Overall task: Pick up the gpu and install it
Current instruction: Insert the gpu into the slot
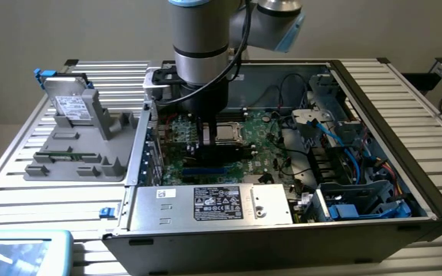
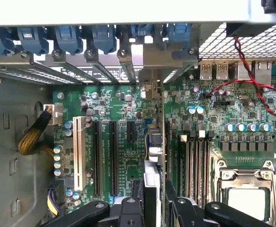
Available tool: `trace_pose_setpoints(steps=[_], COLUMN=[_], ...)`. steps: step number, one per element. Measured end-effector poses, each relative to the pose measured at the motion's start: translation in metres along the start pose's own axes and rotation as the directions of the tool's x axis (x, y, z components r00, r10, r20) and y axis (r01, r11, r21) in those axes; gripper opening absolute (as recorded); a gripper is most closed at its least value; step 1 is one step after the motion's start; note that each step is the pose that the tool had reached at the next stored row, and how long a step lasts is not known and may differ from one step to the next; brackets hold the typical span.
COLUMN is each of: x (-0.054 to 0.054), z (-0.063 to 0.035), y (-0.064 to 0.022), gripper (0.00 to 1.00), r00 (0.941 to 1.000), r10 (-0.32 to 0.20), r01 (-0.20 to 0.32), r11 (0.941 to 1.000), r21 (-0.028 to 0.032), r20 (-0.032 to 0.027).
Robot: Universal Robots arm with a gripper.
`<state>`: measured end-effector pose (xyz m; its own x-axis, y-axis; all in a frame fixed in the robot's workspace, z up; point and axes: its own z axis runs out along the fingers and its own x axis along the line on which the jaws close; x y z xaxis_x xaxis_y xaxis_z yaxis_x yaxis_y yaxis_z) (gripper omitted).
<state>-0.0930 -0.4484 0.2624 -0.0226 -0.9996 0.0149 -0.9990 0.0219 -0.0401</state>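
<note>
My gripper (image 1: 219,150) reaches down inside the open computer case (image 1: 374,115), low over the green motherboard (image 1: 263,129). It is shut on the gpu (image 2: 162,124), which the wrist view shows edge-on as a thin dark card between the two black fingers (image 2: 137,201). The card's silver bracket end (image 2: 149,90) sits close to the case's rear slot openings. The card stands upright, in line with a slot beside the black expansion slots (image 2: 113,156). Whether its edge is seated in the slot is hidden.
The power supply (image 1: 213,204) and the processor socket (image 2: 246,198) lie close on either side of the gripper. Cables and a drive cage (image 1: 351,201) crowd the exterior view's right. Outside the case, a grey fixture (image 1: 90,167) holds a silver hard drive (image 1: 71,106) and a memory stick (image 1: 67,154).
</note>
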Motion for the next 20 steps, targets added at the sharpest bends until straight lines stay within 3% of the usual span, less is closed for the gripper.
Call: trace_pose_setpoints(steps=[8, 20], x=[0.0050, 0.0051], z=[0.0005, 0.0012], y=[0.0009, 0.0041], gripper=[0.28, 0.28], r00=[1.0000, 1.0000], r10=[-0.001, -0.001], r01=[0.001, 0.001], r11=[1.0000, 1.0000], r21=[0.0027, 0.0050], r20=[0.0088, 0.0060])
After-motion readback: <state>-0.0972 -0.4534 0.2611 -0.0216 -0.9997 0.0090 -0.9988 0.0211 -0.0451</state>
